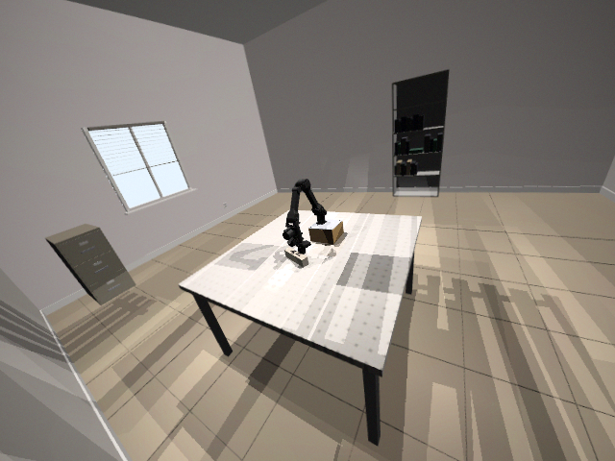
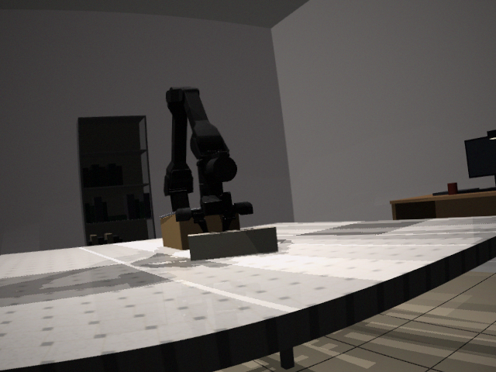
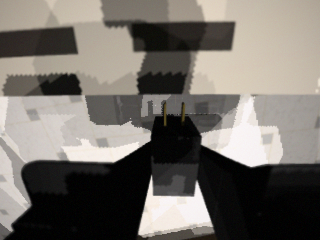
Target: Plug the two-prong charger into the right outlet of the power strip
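Black charger [image 3: 175, 145], gold prongs [image 3: 183, 114]; white tabletop [image 1: 317, 298] [image 2: 160, 316], grey-dotted.

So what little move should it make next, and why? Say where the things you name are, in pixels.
Probably ease the charger [image 3: 175, 150] over the power strip [image 1: 297, 257] [image 2: 232, 243] [image 3: 275, 55] before pressing: the pincer [image 1: 302, 249] [image 2: 216, 229] [image 3: 171, 145] grips it, but the wrist view shows both prongs [image 3: 165, 116] against the tabletop [image 1: 293, 307] [image 2: 160, 316] [image 3: 295, 135], not the strip.

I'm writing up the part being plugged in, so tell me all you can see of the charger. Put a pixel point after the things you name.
The charger [image 3: 175, 155] is a small block, near black toward the prong end and dark grey toward the other in the wrist view, with a smooth, perhaps plastic look. Two thin, straight, gold-coloured prongs [image 3: 165, 115] stand side by side from one end, both bare in that view. It is gripped between the two fingers of the pincer [image 3: 175, 145] [image 2: 218, 230], which press on opposite sides. I can't tell whether the prong tips touch anything.
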You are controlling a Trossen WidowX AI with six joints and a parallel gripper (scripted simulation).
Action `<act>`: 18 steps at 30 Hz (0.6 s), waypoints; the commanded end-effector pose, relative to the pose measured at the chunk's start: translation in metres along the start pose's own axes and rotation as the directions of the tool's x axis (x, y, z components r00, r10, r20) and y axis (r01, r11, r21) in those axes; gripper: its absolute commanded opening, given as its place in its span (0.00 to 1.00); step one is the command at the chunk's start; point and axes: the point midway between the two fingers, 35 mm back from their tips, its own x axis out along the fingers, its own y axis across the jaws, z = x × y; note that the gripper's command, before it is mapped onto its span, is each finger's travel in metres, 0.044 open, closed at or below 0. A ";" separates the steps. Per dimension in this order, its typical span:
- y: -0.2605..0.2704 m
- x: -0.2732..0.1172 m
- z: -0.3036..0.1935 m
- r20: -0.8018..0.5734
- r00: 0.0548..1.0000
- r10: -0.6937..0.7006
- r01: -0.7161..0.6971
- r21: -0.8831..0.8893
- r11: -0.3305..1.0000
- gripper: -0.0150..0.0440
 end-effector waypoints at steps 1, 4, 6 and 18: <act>-0.001 0.000 0.001 -0.001 1.000 -0.007 0.007 -0.004 1.000 0.25; -0.001 0.000 0.002 -0.001 1.000 -0.007 0.007 -0.004 1.000 0.25; -0.001 0.000 0.003 -0.001 1.000 -0.007 0.007 -0.004 1.000 0.25; -0.001 0.000 0.006 -0.001 1.000 -0.007 0.007 -0.004 1.000 0.25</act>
